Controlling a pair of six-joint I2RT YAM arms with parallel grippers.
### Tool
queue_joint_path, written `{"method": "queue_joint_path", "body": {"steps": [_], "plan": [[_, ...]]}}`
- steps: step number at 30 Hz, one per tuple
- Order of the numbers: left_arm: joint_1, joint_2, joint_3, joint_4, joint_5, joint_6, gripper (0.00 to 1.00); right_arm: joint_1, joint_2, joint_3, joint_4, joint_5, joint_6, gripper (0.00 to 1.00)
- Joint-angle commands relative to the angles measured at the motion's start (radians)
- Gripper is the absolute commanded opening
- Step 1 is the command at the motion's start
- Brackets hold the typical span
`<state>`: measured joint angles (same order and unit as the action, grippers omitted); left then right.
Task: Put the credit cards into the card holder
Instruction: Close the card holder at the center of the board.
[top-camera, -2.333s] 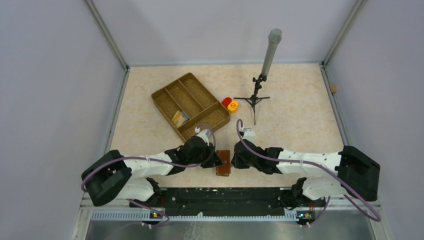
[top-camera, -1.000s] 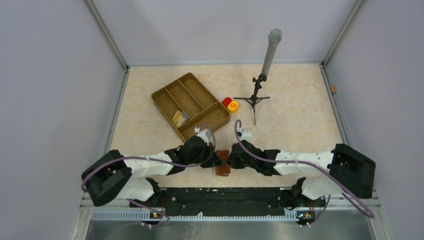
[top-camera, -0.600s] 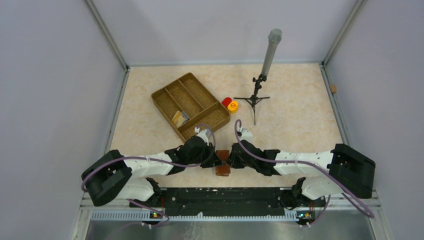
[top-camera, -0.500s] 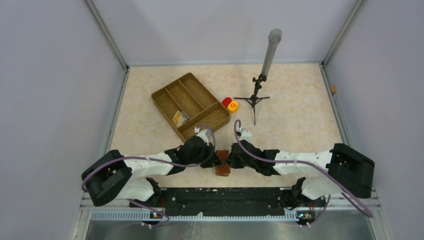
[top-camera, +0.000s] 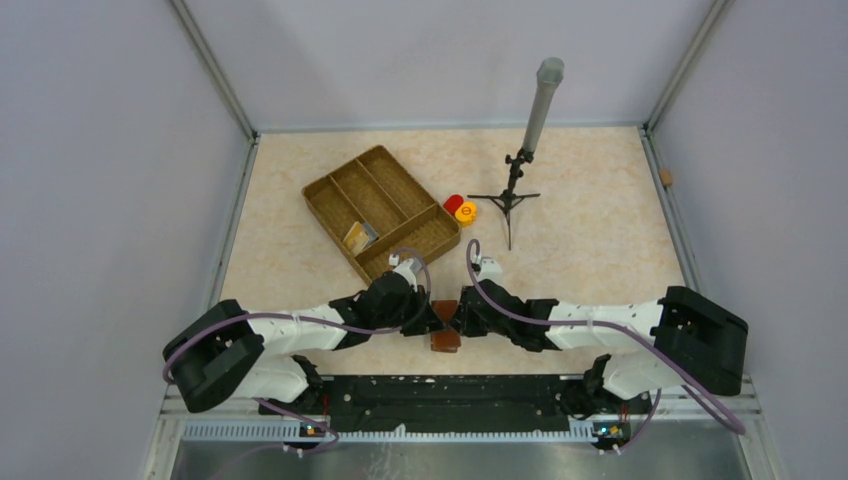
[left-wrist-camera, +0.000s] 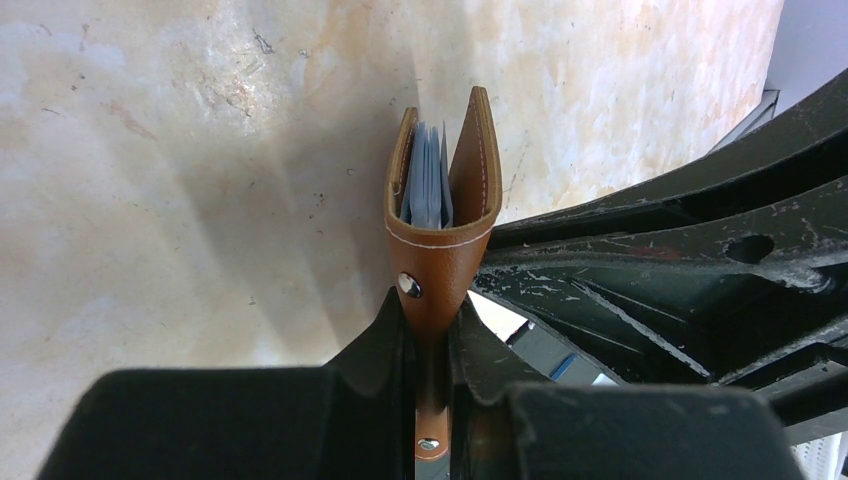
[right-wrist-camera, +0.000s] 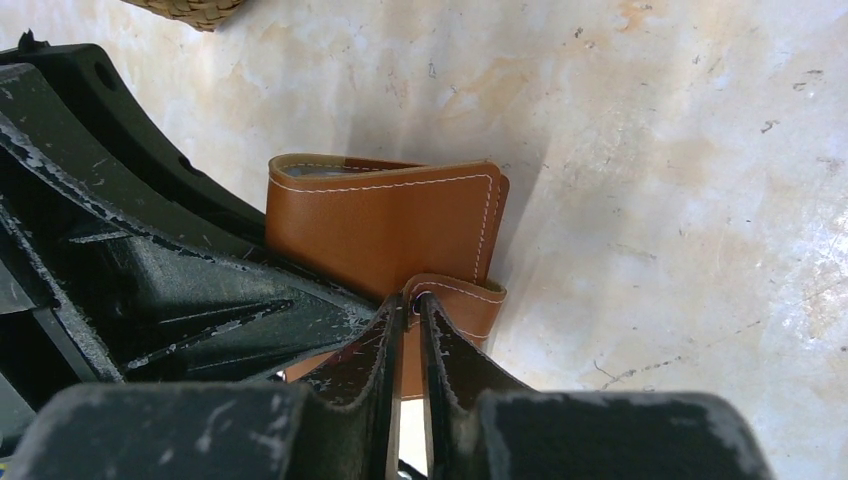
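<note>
The card holder (top-camera: 446, 328), a reddish-brown wallet, stands on edge between both arms near the table's front. My left gripper (left-wrist-camera: 428, 310) is shut on its spine below a metal stud. Pale blue-grey credit cards (left-wrist-camera: 428, 185) sit between its two parted leaves (left-wrist-camera: 440, 235). In the right wrist view the card holder (right-wrist-camera: 380, 225) shows its stitched side. My right gripper (right-wrist-camera: 412, 305) stands at the clasp strap (right-wrist-camera: 460, 305), jaws barely parted, with the strap's snap end at the tips. A yellowish-gold card (top-camera: 358, 236) lies in the wicker tray. The grippers (top-camera: 437, 320) (top-camera: 459, 318) nearly touch.
A divided wicker tray (top-camera: 312, 190) lies behind the left arm; its corner (right-wrist-camera: 190, 8) shows in the right wrist view. Red (top-camera: 453, 203) and orange (top-camera: 466, 212) caps sit beside it. A small tripod with a grey tube (top-camera: 512, 195) stands at the back right.
The right arm has come left against the card holder. Its jaws, shut a moment ago, now stand slightly parted. The left arm has kept its grip and place.
</note>
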<state>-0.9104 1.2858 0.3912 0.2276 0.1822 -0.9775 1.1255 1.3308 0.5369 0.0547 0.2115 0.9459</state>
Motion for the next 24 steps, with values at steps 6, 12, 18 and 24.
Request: {"method": "queue_joint_path", "body": {"steps": [6,12,18,24], "plan": [[-0.005,0.022,0.008,0.022,0.017,0.019,0.00,0.012,-0.015,0.048,0.064,-0.007,0.014,0.12],[-0.005,0.023,0.010,0.020,0.023,0.020,0.00,0.012,-0.038,0.051,0.046,0.013,0.020,0.12],[-0.005,0.027,0.012,0.019,0.023,0.020,0.00,0.012,-0.078,0.040,0.039,0.029,0.028,0.12],[-0.005,0.033,0.015,0.017,0.025,0.022,0.00,0.010,-0.051,0.050,0.027,0.016,0.032,0.11]]}}
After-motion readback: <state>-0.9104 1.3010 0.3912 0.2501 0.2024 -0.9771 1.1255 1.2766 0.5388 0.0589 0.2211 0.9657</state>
